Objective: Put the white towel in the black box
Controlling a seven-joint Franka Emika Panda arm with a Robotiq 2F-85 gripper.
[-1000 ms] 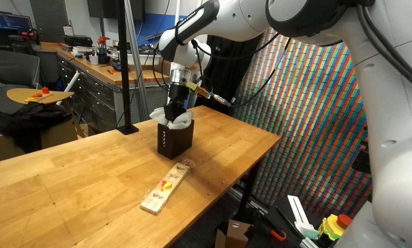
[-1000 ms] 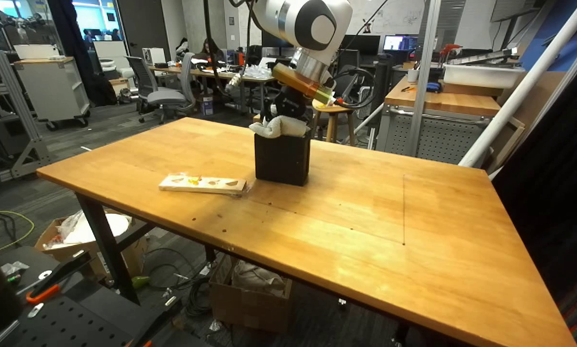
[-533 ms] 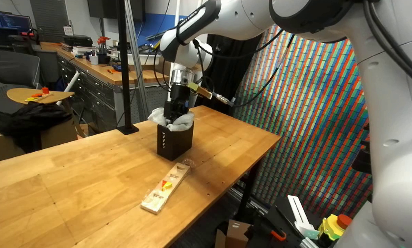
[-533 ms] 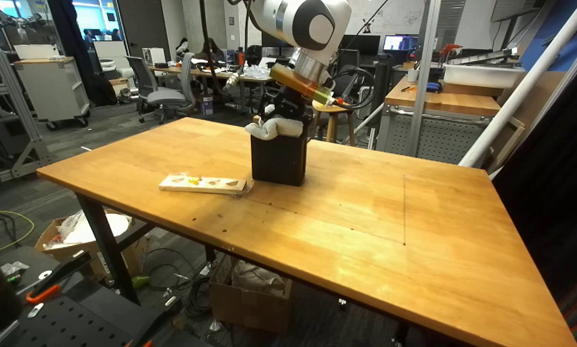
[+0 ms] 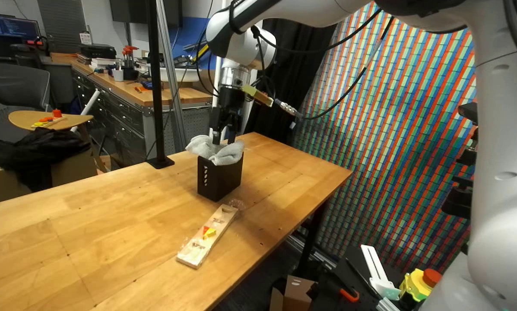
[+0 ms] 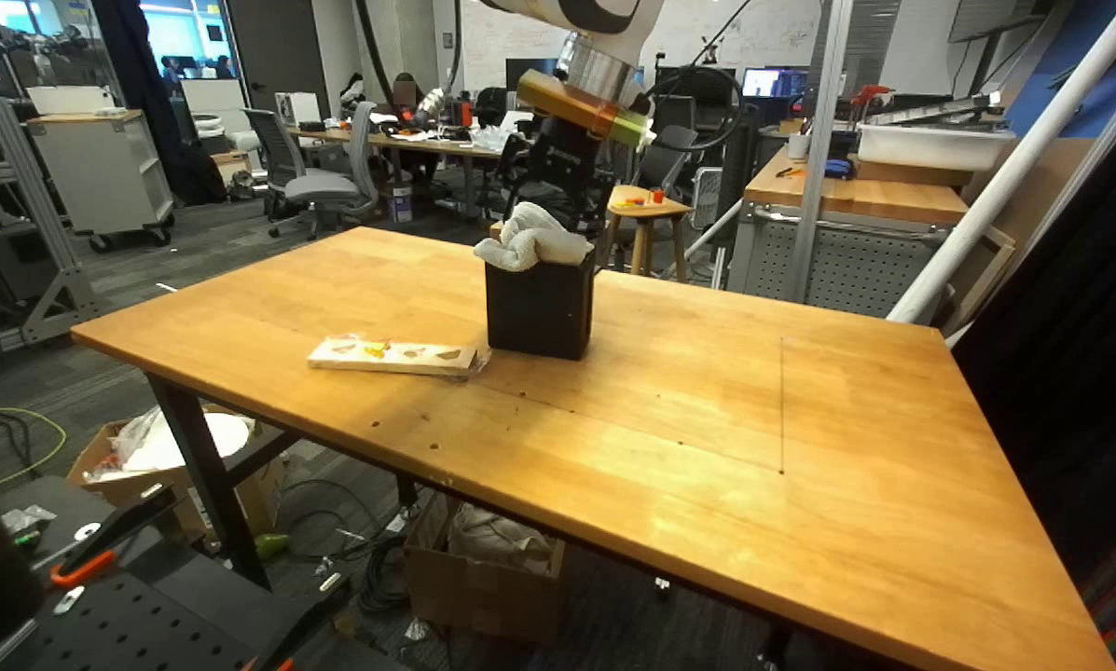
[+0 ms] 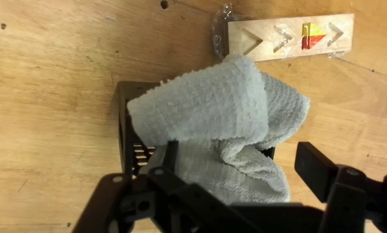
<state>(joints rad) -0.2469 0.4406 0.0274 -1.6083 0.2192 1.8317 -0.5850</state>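
The black hand [image 5: 224,139] is released, its blunt, blocky fingers [image 7: 313,170] spread well apart above the white towel [image 7: 199,106]; whether a tip touches it is unclear. The towel is thick and nubbly, bunched into soft, rounded folds. The smooth white arm [image 5: 293,11] is bent so that its end hangs downward, slightly tilted, above the black box [image 5: 219,179]. That box stands upright, straight-sided and matte, with small openings cut in a narrow wall; the towel sits in its mouth, partly inside, folds swelling above the rim. Just beside, on the wood-grained counter [image 5: 111,216], lies a pale, oblong wooden board [image 7: 296,35] with angular recesses, yellow and red pieces [image 7: 313,34] set in it, and crinkled clear plastic [image 7: 218,35] bunched at an end.
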